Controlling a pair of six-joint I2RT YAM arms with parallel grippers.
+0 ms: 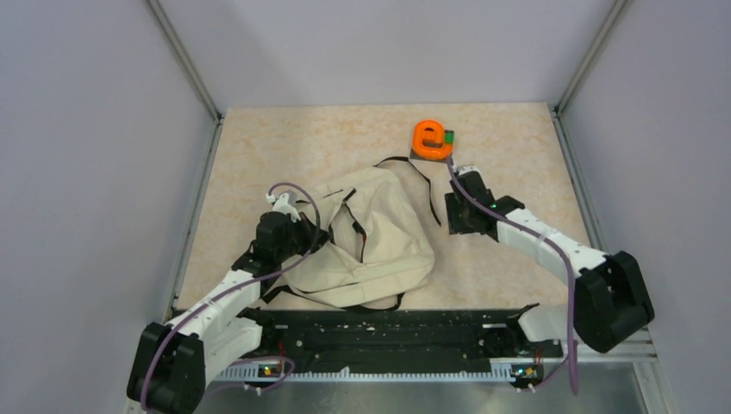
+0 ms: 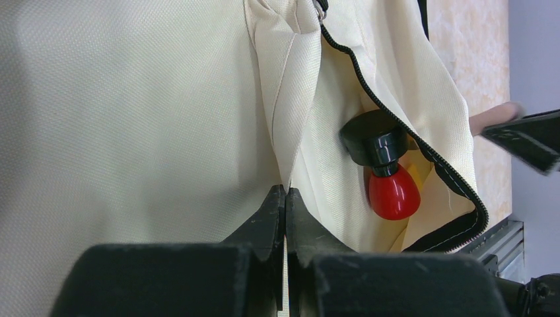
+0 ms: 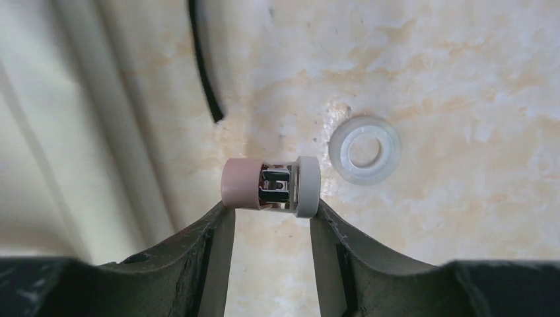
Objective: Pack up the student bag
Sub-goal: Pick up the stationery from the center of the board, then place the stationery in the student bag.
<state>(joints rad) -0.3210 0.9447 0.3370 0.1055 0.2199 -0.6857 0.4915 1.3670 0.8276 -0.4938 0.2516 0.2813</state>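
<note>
The student bag (image 1: 371, 241), beige fabric with black zippers, lies in the middle of the table. My left gripper (image 1: 289, 211) is at its left edge. In the left wrist view this gripper (image 2: 285, 193) is shut on a fold of the bag's cloth (image 2: 132, 119). Through the unzipped opening a black-and-red object (image 2: 389, 181) shows inside. My right gripper (image 1: 454, 224) hovers just right of the bag. Its fingertips (image 3: 271, 206) press on both ends of a small pink-and-white cylinder (image 3: 271, 185), held over the table.
A white plastic ring (image 3: 365, 150) lies on the table just past the cylinder. A loose black strap (image 3: 203, 66) trails from the bag. An orange looped object on a dark grey block (image 1: 432, 138) sits at the back. Grey walls enclose the table on three sides.
</note>
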